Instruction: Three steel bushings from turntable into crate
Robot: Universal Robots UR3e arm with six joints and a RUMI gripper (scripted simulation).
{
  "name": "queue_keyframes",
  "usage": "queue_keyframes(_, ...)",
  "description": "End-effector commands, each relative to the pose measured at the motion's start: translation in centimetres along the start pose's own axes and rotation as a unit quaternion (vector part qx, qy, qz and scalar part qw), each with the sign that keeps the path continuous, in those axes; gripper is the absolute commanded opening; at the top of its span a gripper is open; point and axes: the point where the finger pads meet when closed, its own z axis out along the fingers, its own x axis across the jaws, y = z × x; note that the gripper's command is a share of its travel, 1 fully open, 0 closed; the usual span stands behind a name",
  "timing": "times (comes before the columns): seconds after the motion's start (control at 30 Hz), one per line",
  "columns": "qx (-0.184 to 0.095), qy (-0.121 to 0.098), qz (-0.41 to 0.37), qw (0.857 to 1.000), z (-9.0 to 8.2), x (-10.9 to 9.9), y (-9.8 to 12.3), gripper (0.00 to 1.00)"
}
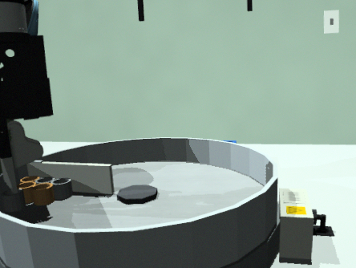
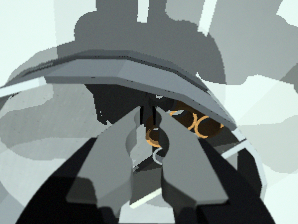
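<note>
A cluster of bushings sits at the left of the grey turntable (image 1: 160, 192), against a white bar (image 1: 76, 176). Some are orange (image 1: 38, 188) and some are dark steel (image 1: 62, 186). My gripper (image 1: 10, 188) hangs at the far left edge, right by the cluster and partly cut off by the frame. In the wrist view my fingers are nearly closed. An orange ring (image 2: 155, 135) and a grey ring (image 2: 157, 157) lie just below the tips, and more orange rings (image 2: 195, 122) lie to the right. I see nothing clearly gripped. The crate is not in view.
A black flat hub (image 1: 137, 193) sits at the turntable's middle. The turntable has a raised grey rim (image 1: 240, 160). A white box with a yellow label (image 1: 296, 225) stands at the right of the turntable. A small blue edge (image 1: 230, 141) shows behind the rim.
</note>
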Motion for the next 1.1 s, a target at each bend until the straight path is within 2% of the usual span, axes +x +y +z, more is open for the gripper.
queue_keyframes(0.0,0.000,0.000,0.000,1.000,0.2,0.0,0.0,0.06)
queue_keyframes(0.53,0.000,-0.001,0.000,1.000,2.2,0.0,0.0,0.06)
queue_keyframes(1.07,0.000,-0.001,0.000,1.000,2.4,-0.1,0.0,0.06)
